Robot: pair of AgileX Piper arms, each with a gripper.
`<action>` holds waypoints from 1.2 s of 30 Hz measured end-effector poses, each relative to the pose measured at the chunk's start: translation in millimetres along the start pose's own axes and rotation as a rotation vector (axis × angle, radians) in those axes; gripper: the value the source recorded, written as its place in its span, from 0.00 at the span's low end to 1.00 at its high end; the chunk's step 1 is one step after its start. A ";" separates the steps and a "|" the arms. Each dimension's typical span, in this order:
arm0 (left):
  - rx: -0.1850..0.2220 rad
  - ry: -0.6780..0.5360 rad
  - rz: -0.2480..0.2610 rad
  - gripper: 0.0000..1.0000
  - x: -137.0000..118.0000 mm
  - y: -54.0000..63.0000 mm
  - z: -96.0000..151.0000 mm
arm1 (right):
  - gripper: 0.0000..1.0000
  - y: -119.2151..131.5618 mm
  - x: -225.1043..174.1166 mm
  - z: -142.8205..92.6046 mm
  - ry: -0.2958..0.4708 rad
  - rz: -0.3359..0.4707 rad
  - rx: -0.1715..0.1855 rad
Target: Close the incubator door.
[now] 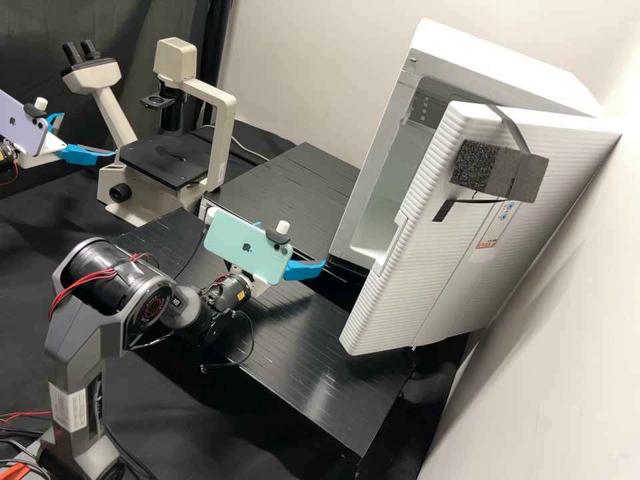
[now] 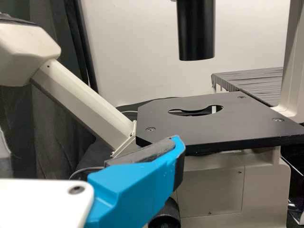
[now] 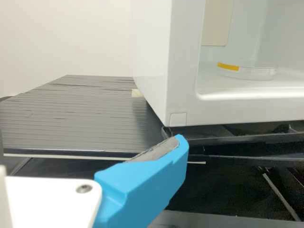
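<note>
Pale walls (image 1: 293, 67) and a dark curtain (image 1: 127, 23) stand behind the black surface (image 1: 320, 387), which carries a white incubator (image 1: 520, 67). Its ribbed door (image 1: 413, 280) hangs ajar at the right side of the high view, leaving part of the inside in sight. A grey foam block (image 1: 477, 167) and black tape (image 1: 510, 127) are on the door's front. In the right wrist view, a clear round dish (image 3: 251, 72) with an orange label (image 3: 228, 66) sits on the incubator's floor.

The right claw (image 1: 304, 269) is open and empty. It points toward the incubator, near its lower front corner and apart from the door. A pale green phone (image 1: 243, 247) is clamped above it.

At the left of the high view, the left claw (image 1: 85, 155) is also open and empty — beside a cream microscope (image 1: 223, 133) with a flat black stage (image 1: 160, 160). A lilac phone (image 1: 20, 125) is mounted on that arm.
</note>
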 end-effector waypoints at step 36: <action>0.000 0.000 0.000 1.00 0.0 0.0 0.0 | 1.00 72.5 -178.3 -23.6 0.220 0.589 -0.056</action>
